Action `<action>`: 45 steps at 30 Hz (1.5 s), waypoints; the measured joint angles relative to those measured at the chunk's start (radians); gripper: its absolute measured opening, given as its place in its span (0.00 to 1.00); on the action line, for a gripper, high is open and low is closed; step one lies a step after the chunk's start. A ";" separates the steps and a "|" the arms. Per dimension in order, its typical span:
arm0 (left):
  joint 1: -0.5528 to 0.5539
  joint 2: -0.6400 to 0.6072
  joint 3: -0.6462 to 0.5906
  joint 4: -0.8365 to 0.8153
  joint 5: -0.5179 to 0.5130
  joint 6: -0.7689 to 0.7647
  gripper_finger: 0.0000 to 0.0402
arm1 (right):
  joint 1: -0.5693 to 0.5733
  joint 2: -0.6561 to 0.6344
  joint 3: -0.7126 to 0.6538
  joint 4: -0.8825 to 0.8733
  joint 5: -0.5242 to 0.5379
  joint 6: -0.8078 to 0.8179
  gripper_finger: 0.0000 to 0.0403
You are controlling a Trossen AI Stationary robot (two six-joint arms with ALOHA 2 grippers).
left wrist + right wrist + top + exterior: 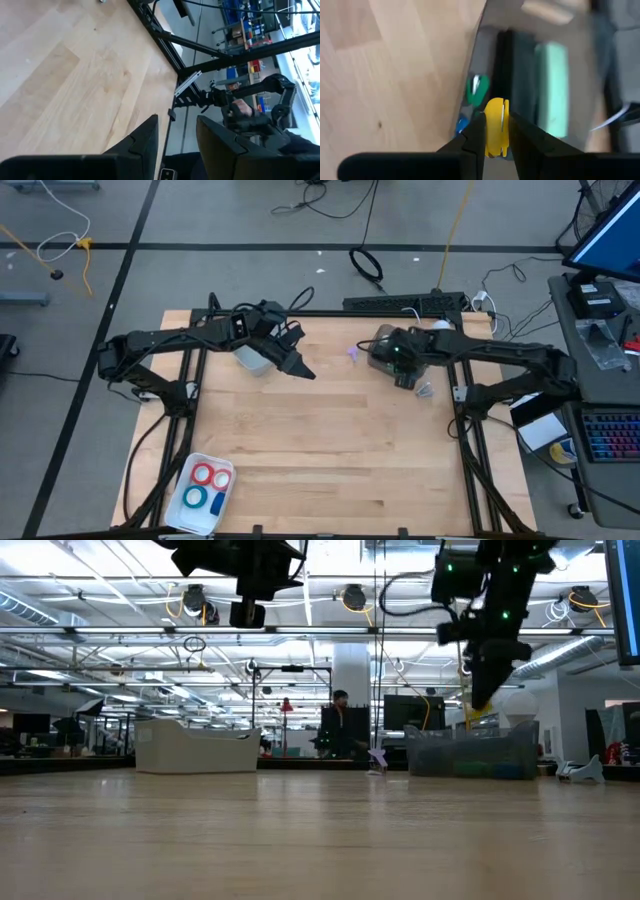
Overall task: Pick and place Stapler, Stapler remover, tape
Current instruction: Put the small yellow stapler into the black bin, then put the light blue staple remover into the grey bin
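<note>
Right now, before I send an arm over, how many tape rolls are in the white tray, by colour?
Red tape rolls: 2
Blue tape rolls: 2
Total: 4, all in the white tray.
Not counted: the yellow item held in the right gripper.

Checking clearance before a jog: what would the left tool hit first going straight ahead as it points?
Probably the bare light wooden tabletop near its black metal edge rail; nothing lies between the open left tool and it, though depth is unclear.
</note>
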 joint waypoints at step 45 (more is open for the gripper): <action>0.000 -0.001 0.000 -0.069 -0.202 0.255 0.33 | -0.067 -0.154 -0.108 -0.212 -0.115 0.173 0.25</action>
